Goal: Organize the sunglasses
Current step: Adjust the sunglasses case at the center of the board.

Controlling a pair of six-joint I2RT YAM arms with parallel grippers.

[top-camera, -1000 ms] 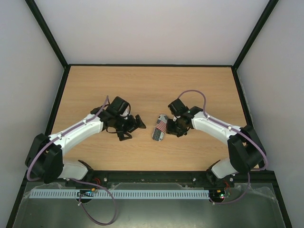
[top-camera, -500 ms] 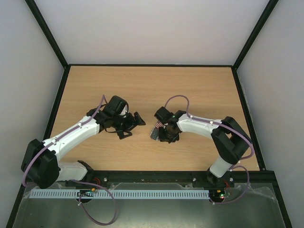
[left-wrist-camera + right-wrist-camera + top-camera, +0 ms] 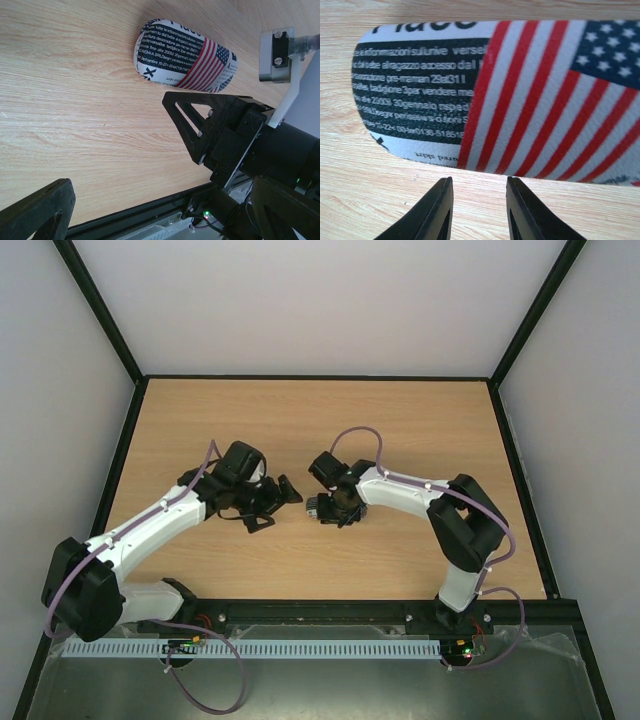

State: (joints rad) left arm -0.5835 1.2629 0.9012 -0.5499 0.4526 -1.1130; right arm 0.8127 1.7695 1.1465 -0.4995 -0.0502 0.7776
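The sunglasses are out of view in every frame. A flag-and-newsprint patterned case (image 3: 313, 506) lies closed on the wooden table (image 3: 400, 420). My right gripper (image 3: 327, 508) sits low at the case's near long side. In the right wrist view its jaws (image 3: 476, 192) stand slightly apart with bare wood between them and the case (image 3: 520, 90) just ahead of the tips. My left gripper (image 3: 277, 508) is wide open just left of the case, holding nothing. The left wrist view shows the case (image 3: 185, 57) ahead, with the right gripper (image 3: 172, 100) beside it.
A black rail (image 3: 320, 612) runs along the table's near edge, with a white perforated strip (image 3: 250, 648) in front of it. Black frame posts and pale walls enclose the table on the other three sides.
My right arm has swung left, and the case has slid and turned leftward with it, closer to the left gripper. The left arm has shifted only slightly.
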